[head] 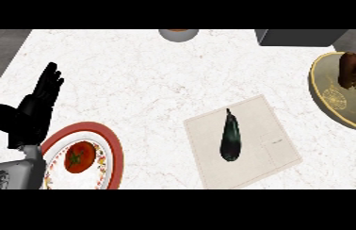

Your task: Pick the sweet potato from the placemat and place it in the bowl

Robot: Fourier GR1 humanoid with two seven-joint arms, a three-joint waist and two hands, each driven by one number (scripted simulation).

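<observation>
A beige placemat [268, 146] lies right of centre, and a dark, long, eggplant-like vegetable [230, 135] rests on it. At the right edge stands an olive-yellow bowl [327, 94], partly cut off. A reddish-brown lump [348, 69] that looks like the sweet potato sits in it. My left hand [38, 102] is at the left edge, open with straight fingers pointing up, holding nothing and far from the placemat. My right hand does not show.
A red-rimmed plate [117, 151] with a tomato [78, 158] sits at the lower left beside my left forearm. A small grey bowl [179, 34] is at the counter's far edge, and a grey box [299, 37] at the far right.
</observation>
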